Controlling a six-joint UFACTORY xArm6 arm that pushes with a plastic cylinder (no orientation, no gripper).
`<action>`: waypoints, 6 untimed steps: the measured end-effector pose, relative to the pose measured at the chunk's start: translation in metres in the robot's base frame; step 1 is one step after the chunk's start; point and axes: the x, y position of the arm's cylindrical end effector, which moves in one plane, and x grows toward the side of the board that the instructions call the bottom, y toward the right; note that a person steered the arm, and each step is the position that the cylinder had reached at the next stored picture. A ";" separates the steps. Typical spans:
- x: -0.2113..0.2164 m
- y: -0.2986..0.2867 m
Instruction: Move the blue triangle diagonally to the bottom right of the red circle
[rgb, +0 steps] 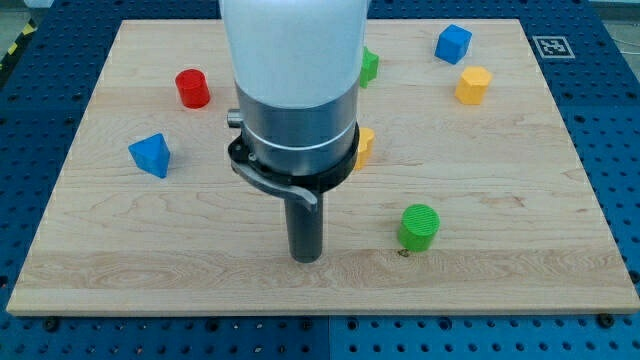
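The blue triangle (150, 155) lies at the board's left, below and left of the red circle (192, 88), which stands near the view's top left. My tip (305, 258) rests on the board low in the middle, well right of and below the blue triangle, not touching any block. The arm's pale body hides the board's top middle.
A green cylinder (418, 227) stands right of my tip. A yellow block (363, 146) and a green block (369, 66) peek out from behind the arm. A blue cube (452, 44) and a yellow hexagonal block (472, 85) sit at the top right. The wooden board (520, 250) ends on a blue pegboard table.
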 end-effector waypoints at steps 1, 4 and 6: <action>0.005 -0.011; -0.028 -0.145; -0.064 -0.187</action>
